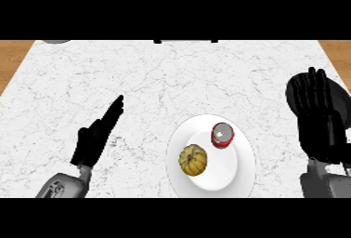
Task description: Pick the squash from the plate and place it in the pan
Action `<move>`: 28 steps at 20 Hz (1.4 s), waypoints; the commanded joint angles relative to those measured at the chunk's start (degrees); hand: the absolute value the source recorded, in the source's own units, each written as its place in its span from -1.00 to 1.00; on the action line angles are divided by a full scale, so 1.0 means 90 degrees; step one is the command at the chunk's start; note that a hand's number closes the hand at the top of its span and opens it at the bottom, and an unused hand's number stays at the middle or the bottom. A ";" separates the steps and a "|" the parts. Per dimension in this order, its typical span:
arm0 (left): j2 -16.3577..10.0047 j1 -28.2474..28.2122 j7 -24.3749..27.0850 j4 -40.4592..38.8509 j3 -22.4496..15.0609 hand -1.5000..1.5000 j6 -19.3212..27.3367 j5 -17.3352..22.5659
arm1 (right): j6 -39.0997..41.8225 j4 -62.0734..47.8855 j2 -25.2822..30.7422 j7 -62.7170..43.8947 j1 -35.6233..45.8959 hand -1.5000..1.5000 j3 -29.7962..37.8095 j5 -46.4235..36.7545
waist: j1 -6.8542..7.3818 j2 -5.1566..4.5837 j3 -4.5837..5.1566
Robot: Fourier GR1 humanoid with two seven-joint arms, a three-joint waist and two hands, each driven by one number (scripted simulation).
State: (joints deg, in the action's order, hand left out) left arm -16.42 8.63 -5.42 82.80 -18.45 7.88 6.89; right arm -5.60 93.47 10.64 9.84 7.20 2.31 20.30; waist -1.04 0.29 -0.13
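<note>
Risk number one: the red can sits just beside the squash on the white plate — I reckon a sloppy reach knocks it over. The dark pan blends into my right hand, so aiming's tricky. Both hands are empty with straight fingers — the left hand is left of the plate. Squash looks small, ribbed, yellow-orange.

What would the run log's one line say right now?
ribbed yellow squash on white round plate | small red can beside | left robot hand open | right robot hand open
</note>
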 commanded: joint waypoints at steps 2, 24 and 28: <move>-0.0102 0.0100 -0.0094 0.0301 0.0433 0.00 0.0117 0.0148 | -0.0556 -0.0057 0.0188 -0.0684 0.0591 1.00 -0.1009 -0.1399 | 0.0287 -0.0022 0.0030; 0.0061 0.0155 -0.0374 0.0519 0.1384 0.00 0.0526 0.0770 | 0.3665 0.1352 0.1114 -0.7875 0.4048 -1.00 -0.4595 -0.5352 | 0.0278 0.0004 0.0041; -0.0123 0.0514 -0.0582 0.0443 0.1637 0.00 0.0458 0.0893 | 0.4361 0.0195 0.0548 -0.8228 0.4513 -1.00 -0.5048 -0.5214 | 0.0297 -0.0028 0.0041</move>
State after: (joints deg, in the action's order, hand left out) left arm -17.03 11.83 -9.80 86.88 -4.85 12.34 14.24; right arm 24.69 101.07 20.64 -55.20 42.57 -39.78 -27.61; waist 1.46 0.35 0.31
